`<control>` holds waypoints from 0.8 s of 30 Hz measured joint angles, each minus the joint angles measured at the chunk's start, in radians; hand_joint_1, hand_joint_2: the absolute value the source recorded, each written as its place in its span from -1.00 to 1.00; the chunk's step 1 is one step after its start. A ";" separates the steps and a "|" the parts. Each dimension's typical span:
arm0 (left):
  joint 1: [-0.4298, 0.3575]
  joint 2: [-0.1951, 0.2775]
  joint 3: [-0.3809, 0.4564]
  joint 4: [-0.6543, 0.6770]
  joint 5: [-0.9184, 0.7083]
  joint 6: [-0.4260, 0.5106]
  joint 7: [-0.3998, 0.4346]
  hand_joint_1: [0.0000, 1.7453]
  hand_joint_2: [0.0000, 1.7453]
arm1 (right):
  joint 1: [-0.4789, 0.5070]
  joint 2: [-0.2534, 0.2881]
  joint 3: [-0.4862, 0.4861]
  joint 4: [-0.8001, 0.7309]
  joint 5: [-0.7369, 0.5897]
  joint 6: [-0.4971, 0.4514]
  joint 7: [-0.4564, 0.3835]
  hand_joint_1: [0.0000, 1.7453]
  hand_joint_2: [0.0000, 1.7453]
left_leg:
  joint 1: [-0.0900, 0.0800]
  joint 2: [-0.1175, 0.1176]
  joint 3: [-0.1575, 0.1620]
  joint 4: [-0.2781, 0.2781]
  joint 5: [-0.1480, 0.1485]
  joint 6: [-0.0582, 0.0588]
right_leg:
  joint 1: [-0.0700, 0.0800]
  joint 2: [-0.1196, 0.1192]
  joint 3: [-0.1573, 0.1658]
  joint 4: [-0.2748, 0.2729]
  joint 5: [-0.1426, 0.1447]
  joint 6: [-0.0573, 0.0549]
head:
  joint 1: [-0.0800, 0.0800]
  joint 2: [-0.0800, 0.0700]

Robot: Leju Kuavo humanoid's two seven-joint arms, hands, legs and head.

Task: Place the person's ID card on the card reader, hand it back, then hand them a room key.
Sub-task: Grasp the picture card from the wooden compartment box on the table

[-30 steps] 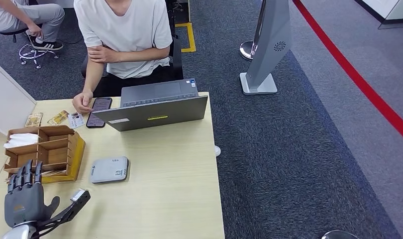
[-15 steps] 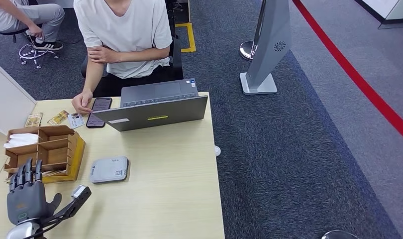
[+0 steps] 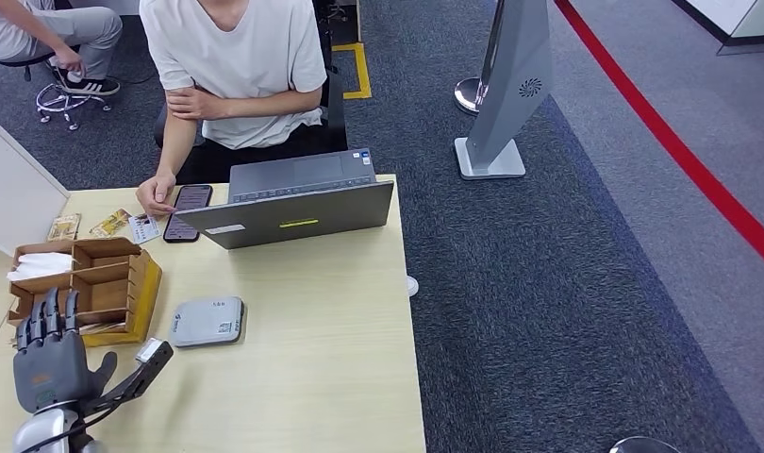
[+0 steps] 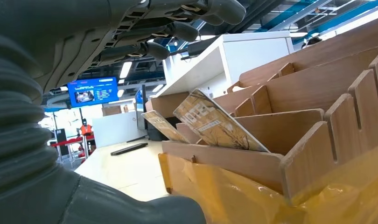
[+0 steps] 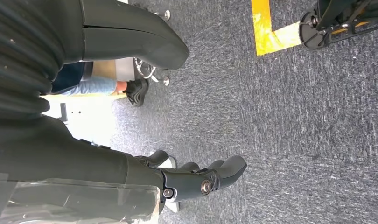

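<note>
Beside the person's hand [image 3: 155, 193] lies a pale, seemingly printed ID card [image 3: 143, 227]; left robot hand [image 3: 46, 363] spread, empty.

The scene is viewed from high on the robot's body in the head view, facing forward and down across the tabletop [image 3: 312, 311] to the seated person [image 3: 232, 71] and the carpet [image 3: 567, 283] beyond; a wide area is taken in from some distance. The left wrist view is taken from close behind the left hand [image 4: 61, 51], low and nearly level with the tabletop, and is aimed at the wooden organizer [image 4: 294, 126] from very near. That wooden organizer [image 3: 95, 283] and the left hand [image 3: 48, 363] are shared with the head view. The right wrist view is turned on its side, is taken from behind the right hand [image 5: 131, 172], and is directed at the carpet [image 5: 294, 116].
</note>
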 joint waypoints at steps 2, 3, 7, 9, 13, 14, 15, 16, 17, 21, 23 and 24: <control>-0.004 -0.001 0.002 0.007 0.000 0.000 0.000 -1.00 1.00 | 0.000 0.000 0.001 0.000 0.000 0.000 0.000 -1.00 1.00 | 0.000 0.000 0.000 0.000 0.000 0.000 | 0.000 0.000 0.000 0.000 0.000 0.000 | 0.000 0.000; -0.005 -0.001 0.003 0.010 0.000 0.001 -0.001 -1.00 1.00 | 0.000 0.000 0.002 0.000 0.000 0.000 0.000 -1.00 1.00 | 0.000 0.000 0.000 0.000 0.000 0.000 | 0.000 0.000 0.000 0.000 0.000 0.000 | 0.000 0.000; -0.012 -0.003 0.004 0.022 0.000 0.003 -0.006 -1.00 1.00 | 0.000 0.000 0.006 0.000 0.003 0.000 0.000 -1.00 1.00 | 0.000 0.000 0.000 0.000 0.000 0.000 | 0.000 0.000 0.000 0.000 0.000 0.000 | 0.000 0.000; -0.017 -0.004 0.004 0.027 0.000 0.003 -0.006 -1.00 1.00 | 0.000 0.000 0.007 0.000 0.004 0.000 0.000 -1.00 1.00 | 0.000 0.000 0.000 0.000 0.000 0.000 | 0.000 0.000 0.000 0.000 0.000 0.000 | 0.000 0.000; -0.026 -0.005 0.004 0.035 0.000 0.002 -0.006 -1.00 1.00 | 0.000 -0.001 0.008 0.000 0.003 0.000 0.000 -1.00 1.00 | 0.000 0.000 0.000 0.000 0.000 0.000 | 0.000 0.000 0.000 0.000 0.000 0.000 | 0.000 0.000; -0.028 -0.006 0.004 0.037 0.000 0.001 -0.006 -1.00 1.00 | 0.000 -0.001 0.008 0.000 0.003 0.000 0.000 -1.00 1.00 | 0.000 0.000 0.000 0.000 0.000 0.000 | 0.000 0.000 0.000 0.000 0.000 0.000 | 0.000 0.000; -0.029 -0.007 0.004 0.038 0.000 -0.001 -0.006 -1.00 1.00 | 0.000 -0.001 0.009 0.000 0.003 0.000 0.000 -1.00 1.00 | 0.000 0.000 0.000 0.000 0.000 0.000 | 0.000 0.000 0.000 0.000 0.000 0.000 | 0.000 0.000; -0.029 -0.008 0.004 0.038 0.000 -0.002 -0.006 -1.00 1.00 | 0.000 -0.001 0.009 0.000 0.003 0.000 0.000 -1.00 1.00 | 0.000 0.000 0.000 0.000 0.000 0.000 | 0.000 0.000 0.000 0.000 0.000 0.000 | 0.000 0.000; -0.029 -0.009 0.004 0.038 0.000 -0.003 -0.006 -1.00 1.00 | 0.000 -0.001 0.009 0.000 0.003 0.000 0.000 -1.00 1.00 | 0.000 0.000 0.000 0.000 0.000 0.000 | 0.000 0.000 0.000 0.000 0.000 0.000 | 0.000 0.000; -0.029 -0.011 0.004 0.038 0.000 -0.004 -0.006 -0.50 1.00 | 0.000 -0.001 0.011 0.000 0.003 0.001 0.000 -1.00 1.00 | 0.000 0.000 0.000 0.000 0.000 0.000 | 0.000 0.000 0.000 0.000 0.000 0.000 | 0.000 0.000; -0.029 -0.012 0.004 0.038 0.000 -0.005 -0.006 0.50 1.00 | 0.000 -0.001 0.012 0.000 0.003 0.001 0.000 -1.00 1.00 | 0.000 0.000 0.000 0.000 0.000 0.000 | 0.000 0.000 0.000 0.000 0.000 0.000 | 0.000 0.000; -0.029 -0.012 0.004 0.037 0.002 -0.009 -0.006 1.00 1.00 | 0.000 -0.001 0.012 0.000 0.003 0.001 0.000 -1.00 1.00 | 0.000 0.000 0.000 0.000 0.000 0.000 | 0.000 0.000 0.000 0.000 0.000 0.000 | 0.000 0.000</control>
